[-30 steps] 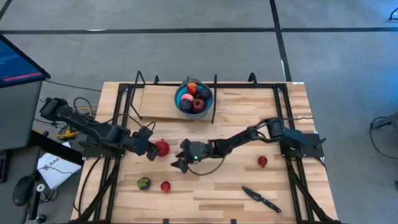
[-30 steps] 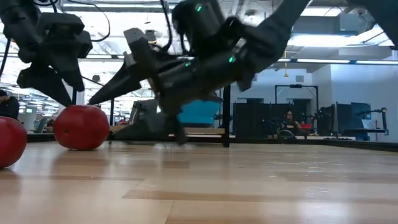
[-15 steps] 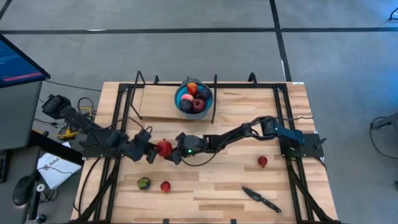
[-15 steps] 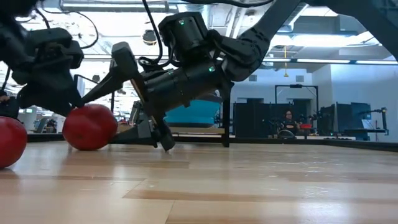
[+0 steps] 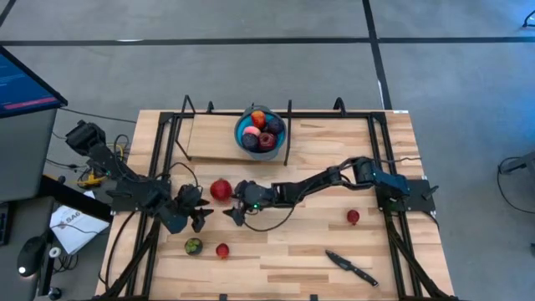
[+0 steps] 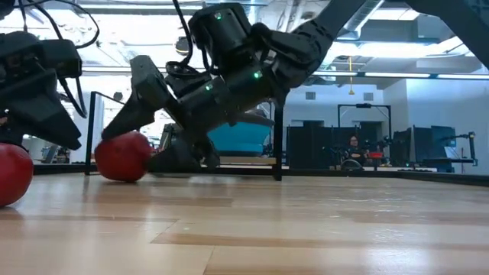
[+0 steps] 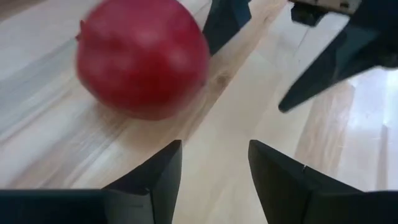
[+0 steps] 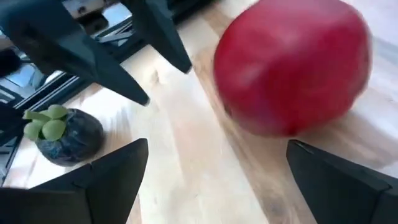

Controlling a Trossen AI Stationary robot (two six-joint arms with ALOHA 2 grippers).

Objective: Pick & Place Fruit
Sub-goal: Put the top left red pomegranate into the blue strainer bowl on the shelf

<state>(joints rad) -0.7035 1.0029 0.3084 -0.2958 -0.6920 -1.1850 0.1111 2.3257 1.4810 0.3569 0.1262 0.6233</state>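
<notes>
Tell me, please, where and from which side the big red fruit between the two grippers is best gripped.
Probably across the widest middle of the big red fruit, coming from above: it is roundish and lies free on the table. The open right gripper is nearest; the left gripper is close too.

left gripper (image 5: pixel 199 216): low over table, fingers parted | right gripper (image 5: pixel 231 213): arm extended leftward, fingers spread wide

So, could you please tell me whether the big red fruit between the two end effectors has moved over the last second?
Yes. In the high view the red fruit has shifted slightly toward the blue bowl, away from the table's near edge.
</notes>
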